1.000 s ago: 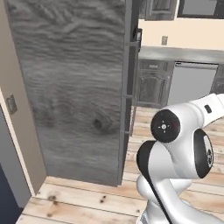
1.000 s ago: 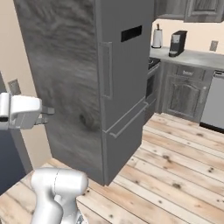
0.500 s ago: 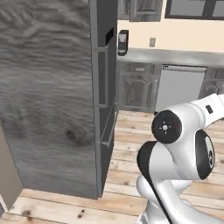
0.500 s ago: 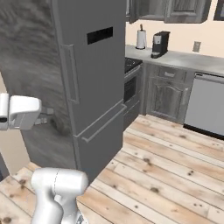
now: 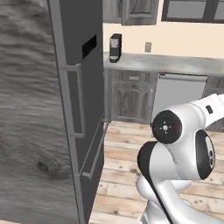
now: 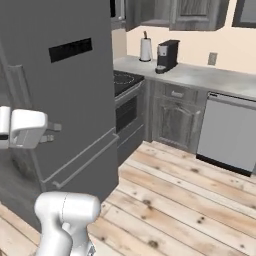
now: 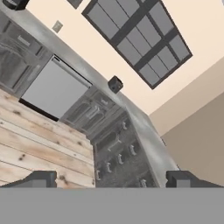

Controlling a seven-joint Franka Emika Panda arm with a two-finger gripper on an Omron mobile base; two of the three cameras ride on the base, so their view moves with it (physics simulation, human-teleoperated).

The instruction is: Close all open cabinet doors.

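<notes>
My claw point(image 7: 111, 178) stands wide apart, holding and touching nothing, with bare plank floor point(image 7: 39, 140) ahead of it. The lower cabinet doors point(image 5: 130, 101) sit flush under the counter point(image 5: 175, 64), where a black coffee machine point(image 5: 115, 47) stands. The grey refrigerator point(image 5: 81, 109) rises close on my left; open floor stretches between it and the dishwasher point(image 6: 229, 132). I can read no writing anywhere.

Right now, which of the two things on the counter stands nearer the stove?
The white upright one, beside the stove; the black coffee machine stands farther along.
</notes>
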